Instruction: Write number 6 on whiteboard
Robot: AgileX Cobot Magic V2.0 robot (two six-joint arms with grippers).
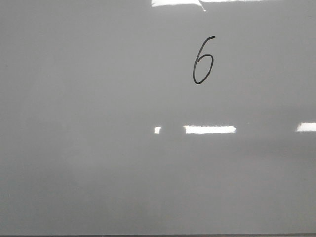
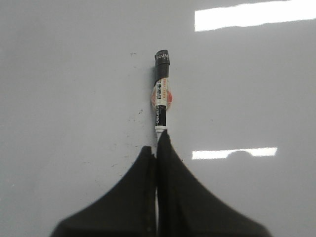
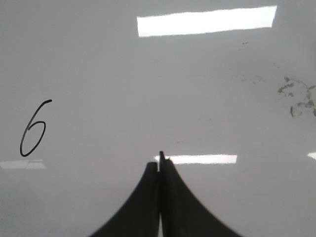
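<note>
The whiteboard (image 1: 98, 123) is glossy grey-white and fills the front view. The number 6 (image 1: 202, 60) is drawn on it in thin black marker, slanted, upper right of centre. It also shows in the right wrist view (image 3: 33, 129), off to one side of my right gripper (image 3: 159, 165), which is shut with nothing held. My left gripper (image 2: 157, 148) is shut with nothing held, and a black-and-white marker (image 2: 161, 94) is beyond the fingertips on the board (image 2: 74, 98). Neither gripper shows in the front view.
Bright rectangular glare patches (image 1: 209, 130) lie across the board. Dark marker smudges (image 3: 298, 101) sit on the board at one side of the right wrist view. Faint specks (image 2: 133, 118) lie beside the marker. The board's dark lower edge (image 1: 158, 235) runs along the front.
</note>
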